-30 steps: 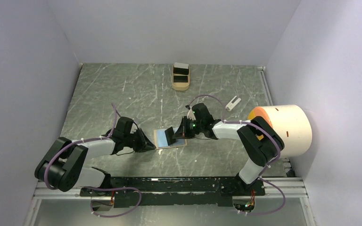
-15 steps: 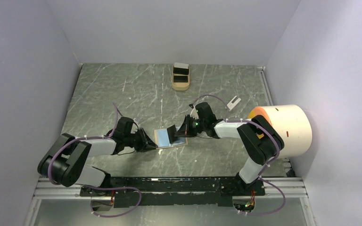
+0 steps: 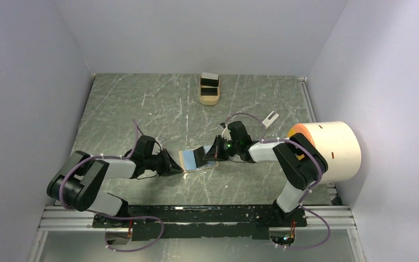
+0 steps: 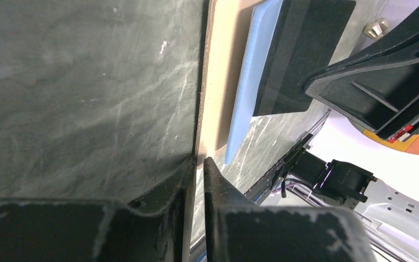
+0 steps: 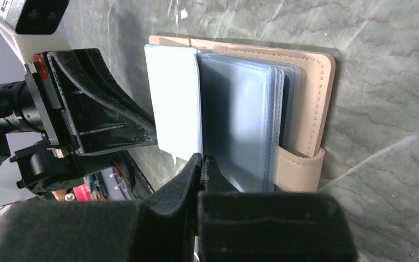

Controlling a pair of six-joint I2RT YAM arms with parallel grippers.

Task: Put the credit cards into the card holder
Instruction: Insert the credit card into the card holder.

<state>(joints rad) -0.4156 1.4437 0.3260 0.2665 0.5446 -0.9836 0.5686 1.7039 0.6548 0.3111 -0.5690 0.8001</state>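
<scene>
The card holder (image 3: 187,159) lies open on the surface (image 3: 142,109) between the arms. The left gripper (image 4: 197,161) has its jaws pinched on the edge of the tan cover, pinning it, while the right gripper (image 3: 211,153) has its jaws clamped on a black card (image 4: 300,54) tilted over the bluish sleeves. The step in hand looks like insertion: next the card's leading edge must find a sleeve mouth and slide in flat, with more credit cards (image 3: 210,82) waiting in the tray (image 3: 209,100) at the far side.

Card holder (image 5: 312,98) tan, pale blue inside; credit card (image 4: 305,49) black; table (image 3: 125,109) dark green, white-veined.
</scene>
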